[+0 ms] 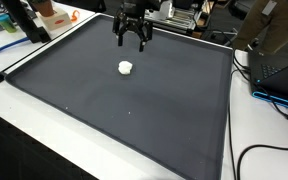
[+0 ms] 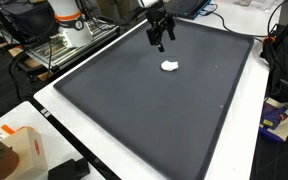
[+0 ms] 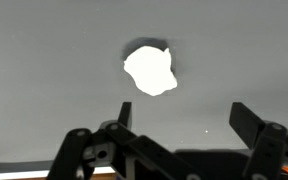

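Looking across a white table [image 1: 19, 125], an onlooker sees a large dark mat [image 1: 134, 125] covering most of it, its near half bare.

Farther in, past the mat's middle, lies a small white lump [image 1: 126, 68], flat on the mat and touching nothing else. It is roughly round, slightly ragged at the edge, with no clear long axis.

Just beyond it hangs the robot's black claw [image 1: 132, 44], pointing down, near the mat's far edge. Its two fingers are spread wide and hold nothing. In both exterior views the claw is above the mat and apart from the lump [image 2: 170, 66], which sits on the near side of the claw [image 2: 161, 45], towards the mat's middle.

From the wrist view, the lump [image 3: 150, 70] lies ahead of the open claw [image 3: 180, 110], a little towards the left finger rather than centred in the gap.

Behind the claw, off the mat, stands blurred lab clutter [image 1: 179, 15].
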Motion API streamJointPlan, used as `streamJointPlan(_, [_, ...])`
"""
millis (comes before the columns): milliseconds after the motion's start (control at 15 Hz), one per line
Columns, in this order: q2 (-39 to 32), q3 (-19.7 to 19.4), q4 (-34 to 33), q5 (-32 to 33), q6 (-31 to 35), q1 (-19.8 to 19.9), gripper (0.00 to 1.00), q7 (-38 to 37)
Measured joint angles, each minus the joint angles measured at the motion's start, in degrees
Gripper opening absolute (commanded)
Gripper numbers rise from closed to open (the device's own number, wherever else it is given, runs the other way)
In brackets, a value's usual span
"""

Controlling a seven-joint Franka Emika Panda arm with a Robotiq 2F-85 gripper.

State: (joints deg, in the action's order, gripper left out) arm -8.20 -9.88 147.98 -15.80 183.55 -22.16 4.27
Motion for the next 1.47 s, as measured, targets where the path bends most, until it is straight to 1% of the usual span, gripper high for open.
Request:
streamJointPlan(200, [0.01, -3.05, -1.64, 1.26, -2.77, -2.92, 1.00, -0.56])
streamJointPlan(467, [0.00, -7.17, -4.24, 5.17, -7.91, -6.55, 1.00, -3.59])
streamJointPlan(600, [0.90, -6.21, -6.38, 4.45, -13.63, -6.74, 1.00, -3.96])
streamJointPlan(667, [1.52, -5.62, -7.04, 4.02, -15.21, -6.74, 1.00, -3.96])
streamJointPlan(867, [2.47, -5.25, -7.14, 3.81, -16.12, -6.71, 1.00, -3.96])
streamJointPlan(933, [2.42, -3.71, -7.25, 4.73, -16.26, -5.05, 1.00, -4.64])
streamJointPlan(1000, [2.19, -1.38, -7.67, 6.93, -16.58, -2.33, 1.00, -6.56])
streamJointPlan(1067, [1.75, -1.30, -8.43, 9.53, -17.43, -1.45, 1.00, -8.78])
streamJointPlan(1200, [0.79, -3.06, -10.62, 13.91, -20.72, -1.62, 1.00, -12.51])
streamJointPlan(1267, [0.37, -2.76, -11.95, 16.76, -23.04, -0.67, 1.00, -14.93])
streamJointPlan(1333, [0.05, -1.49, -13.27, 19.01, -25.40, 0.98, 1.00, -17.00])
streamJointPlan(1467, [-0.41, 1.32, -15.72, 21.00, -29.72, 3.80, 1.00, -19.06])
